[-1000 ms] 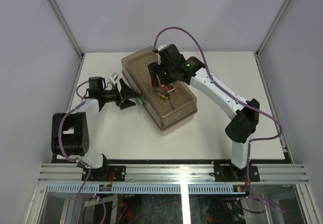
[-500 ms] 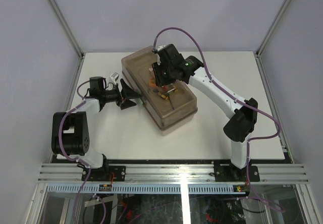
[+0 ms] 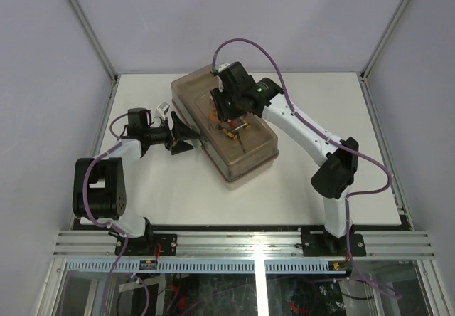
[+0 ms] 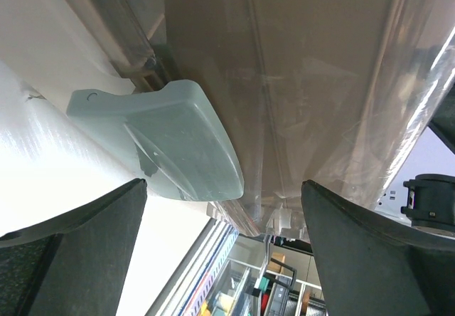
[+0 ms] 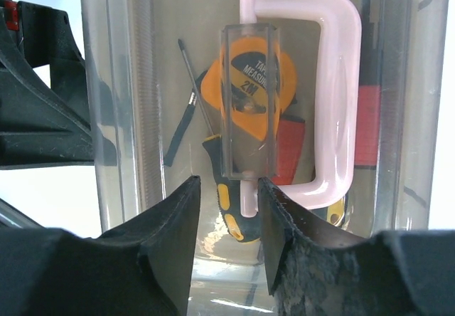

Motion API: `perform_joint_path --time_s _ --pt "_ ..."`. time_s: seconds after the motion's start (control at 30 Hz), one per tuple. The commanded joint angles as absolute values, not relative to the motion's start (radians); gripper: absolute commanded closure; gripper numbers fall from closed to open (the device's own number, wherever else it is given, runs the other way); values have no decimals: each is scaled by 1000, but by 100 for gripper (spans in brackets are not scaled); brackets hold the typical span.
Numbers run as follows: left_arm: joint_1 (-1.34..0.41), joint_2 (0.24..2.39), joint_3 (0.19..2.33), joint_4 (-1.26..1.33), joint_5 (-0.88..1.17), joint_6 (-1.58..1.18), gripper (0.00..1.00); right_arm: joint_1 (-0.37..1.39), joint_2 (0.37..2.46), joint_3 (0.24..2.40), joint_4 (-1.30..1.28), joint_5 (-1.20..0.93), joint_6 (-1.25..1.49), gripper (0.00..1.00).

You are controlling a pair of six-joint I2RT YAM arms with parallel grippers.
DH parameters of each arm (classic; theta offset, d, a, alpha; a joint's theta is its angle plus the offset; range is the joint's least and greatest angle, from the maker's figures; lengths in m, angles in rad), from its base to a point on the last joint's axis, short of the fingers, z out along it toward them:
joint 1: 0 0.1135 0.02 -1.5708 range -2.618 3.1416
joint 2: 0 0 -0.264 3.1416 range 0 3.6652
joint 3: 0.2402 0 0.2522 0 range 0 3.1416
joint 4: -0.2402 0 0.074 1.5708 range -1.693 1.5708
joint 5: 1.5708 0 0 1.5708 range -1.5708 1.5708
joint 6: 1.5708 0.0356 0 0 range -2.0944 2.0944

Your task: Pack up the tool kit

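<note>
Right claw now narrower than before, fingers either side of the handle end.

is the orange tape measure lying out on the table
No, the right wrist view shows the tape measure inside the toolbox, under its closed translucent lid.

Both arms white links with bulky black joint housings, left arm and right arm each trailing a purple cable, the right one's looping high at upper centre, green LED lit near its wrist, fingers matte black, rough-faced wedges.
</note>
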State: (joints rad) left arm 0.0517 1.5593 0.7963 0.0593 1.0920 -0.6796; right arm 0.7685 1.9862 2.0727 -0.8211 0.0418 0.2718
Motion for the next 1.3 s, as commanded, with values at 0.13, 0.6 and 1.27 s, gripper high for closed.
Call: perform_joint_path --time_s 0.13,0.6,1.27 --pt "36 1553 789 117 1101 -674 12 777 2112 1974 -885 135 238 44" --pt "34 1585 797 137 1116 -684 12 779 2159 1967 -898 145 216 40" --pt "71 1605 855 16 1136 -592 15 784 2148 1938 -897 132 227 41"
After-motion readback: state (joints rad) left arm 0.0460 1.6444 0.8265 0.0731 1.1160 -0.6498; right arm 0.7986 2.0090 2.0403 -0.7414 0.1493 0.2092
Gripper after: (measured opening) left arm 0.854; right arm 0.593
